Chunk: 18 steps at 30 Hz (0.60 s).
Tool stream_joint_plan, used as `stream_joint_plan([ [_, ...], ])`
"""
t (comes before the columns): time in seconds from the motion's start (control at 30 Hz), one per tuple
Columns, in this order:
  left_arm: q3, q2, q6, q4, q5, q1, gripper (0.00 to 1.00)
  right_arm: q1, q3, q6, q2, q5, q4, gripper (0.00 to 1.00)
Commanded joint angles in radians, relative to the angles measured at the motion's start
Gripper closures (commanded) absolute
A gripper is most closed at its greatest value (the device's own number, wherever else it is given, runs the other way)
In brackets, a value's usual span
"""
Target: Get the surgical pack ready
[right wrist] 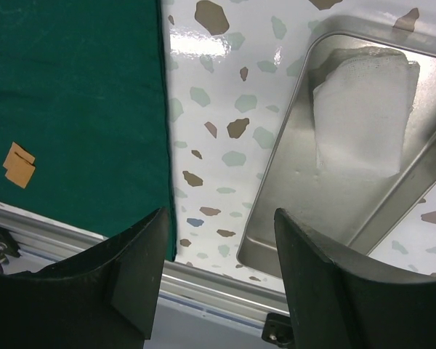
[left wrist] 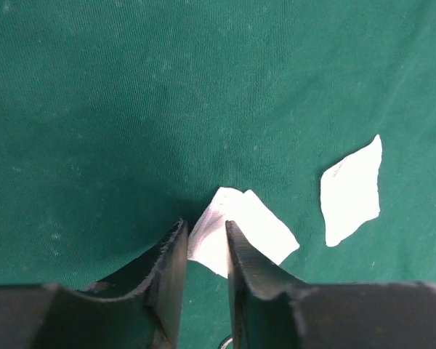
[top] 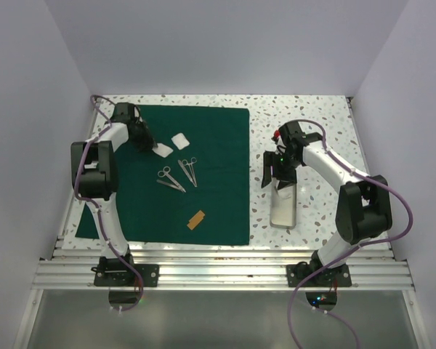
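Note:
The dark green drape (top: 218,196) lies spread flat on the left half of the table. On it are two white gauze pads (top: 180,140), two steel scissor-type instruments (top: 171,179) and a tan strip (top: 197,219). My left gripper (top: 150,144) is low over the drape's far left. Its jaws are nearly together, closing on the edge of the nearer gauze pad (left wrist: 258,229); the other pad (left wrist: 351,190) lies apart to the right. My right gripper (top: 270,174) is open and empty, between the drape's edge (right wrist: 73,109) and the silver tray (right wrist: 291,211), which holds a folded gauze (right wrist: 363,116).
The speckled white tabletop (top: 312,116) is bordered by white walls on three sides. An aluminium rail (top: 225,273) runs along the near edge and also shows in the right wrist view (right wrist: 203,280). The tray (top: 283,211) lies lengthwise near the right arm's base.

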Motion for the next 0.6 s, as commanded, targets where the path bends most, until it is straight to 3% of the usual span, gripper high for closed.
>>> stream_joint_plan([
  [0.0, -0.018, -0.002, 0.025, -0.023, 0.005, 0.004, 0.7, -0.003, -0.009, 0.0, -0.025, -0.019, 0.015, 0.36],
  [0.2, 0.037, -0.007, 0.06, -0.057, 0.016, 0.004, 1.0, -0.004, -0.003, 0.001, -0.028, -0.014, 0.011, 0.36],
  [0.57, 0.022, -0.157, 0.15, -0.029, 0.168, -0.016, 1.0, -0.004, 0.005, 0.003, -0.03, -0.024, 0.014, 0.35],
])
